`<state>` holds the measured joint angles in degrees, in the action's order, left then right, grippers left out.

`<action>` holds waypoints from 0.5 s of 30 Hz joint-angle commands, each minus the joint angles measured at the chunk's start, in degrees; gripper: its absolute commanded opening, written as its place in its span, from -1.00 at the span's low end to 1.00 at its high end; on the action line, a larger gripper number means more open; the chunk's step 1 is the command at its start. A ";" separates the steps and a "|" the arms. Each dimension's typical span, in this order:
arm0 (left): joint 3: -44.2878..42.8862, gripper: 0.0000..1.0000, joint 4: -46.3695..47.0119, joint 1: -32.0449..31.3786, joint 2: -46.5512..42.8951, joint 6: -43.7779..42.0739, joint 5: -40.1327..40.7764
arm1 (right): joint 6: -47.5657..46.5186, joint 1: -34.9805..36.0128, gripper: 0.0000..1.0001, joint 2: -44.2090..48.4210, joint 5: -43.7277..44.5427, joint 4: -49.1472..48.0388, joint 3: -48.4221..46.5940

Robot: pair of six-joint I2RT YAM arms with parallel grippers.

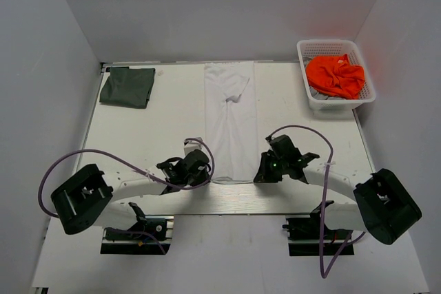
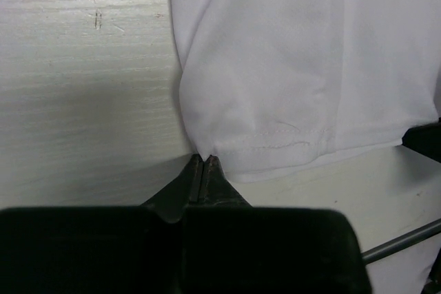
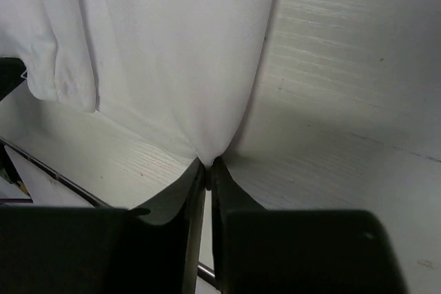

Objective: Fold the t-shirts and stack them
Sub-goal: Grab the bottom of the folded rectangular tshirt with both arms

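Observation:
The white t-shirt (image 1: pixel 231 118) lies as a long narrow strip down the middle of the table, its hem at the near edge. My left gripper (image 1: pixel 204 161) is shut on the hem's near left corner (image 2: pixel 207 148). My right gripper (image 1: pixel 261 166) is shut on the near right corner (image 3: pixel 209 153). Both corners are pinched at the fingertips just above the table. The dark grey-green t-shirt (image 1: pixel 127 86) lies folded at the far left corner, away from both grippers.
A white basket (image 1: pixel 311 91) at the far right holds orange cloth (image 1: pixel 335 76). Grey walls enclose the table on three sides. Purple cables loop from both arms over the near part of the table.

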<state>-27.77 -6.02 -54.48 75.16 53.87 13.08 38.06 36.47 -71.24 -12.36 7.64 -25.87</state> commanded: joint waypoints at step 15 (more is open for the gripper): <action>-14.48 -1.00 -7.51 0.16 -3.71 -5.78 14.06 | -3.35 0.97 -1.00 -1.79 15.40 6.33 -17.71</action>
<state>-37.52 -11.75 -54.70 71.92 49.39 21.37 35.53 37.60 -72.31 -3.22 13.32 -38.92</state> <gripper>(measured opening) 0.009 0.011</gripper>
